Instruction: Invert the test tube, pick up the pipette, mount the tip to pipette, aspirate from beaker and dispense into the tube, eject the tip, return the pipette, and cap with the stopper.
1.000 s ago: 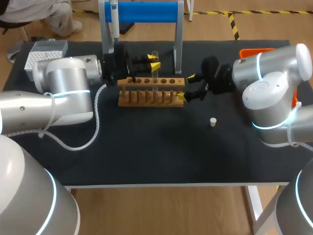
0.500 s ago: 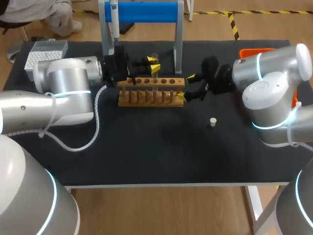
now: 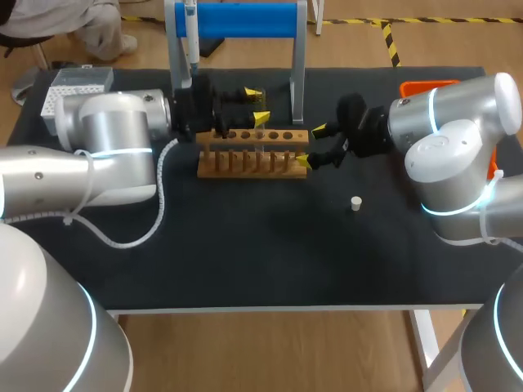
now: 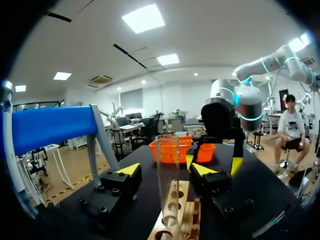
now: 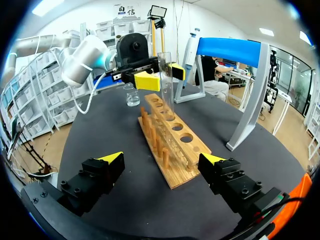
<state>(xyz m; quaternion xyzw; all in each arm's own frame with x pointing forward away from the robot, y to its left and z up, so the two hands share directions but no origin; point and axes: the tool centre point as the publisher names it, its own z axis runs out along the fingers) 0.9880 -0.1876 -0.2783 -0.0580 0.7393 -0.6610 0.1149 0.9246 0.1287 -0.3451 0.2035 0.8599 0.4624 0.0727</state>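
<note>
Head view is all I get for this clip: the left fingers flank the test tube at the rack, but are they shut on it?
Observer: No. The left wrist view shows the left fingers open, a clear gap on each side of the upright test tube, whose lower end sits in a hole of the rack.
Operator: Are the right fingers clamping the rack's end?
Observer: No. The right wrist view shows the right fingers open, standing clear of the rack on both sides.
Operator: I can't find the beaker.
Observer: The right wrist view shows the beaker on the table beyond the rack's far end.
</note>
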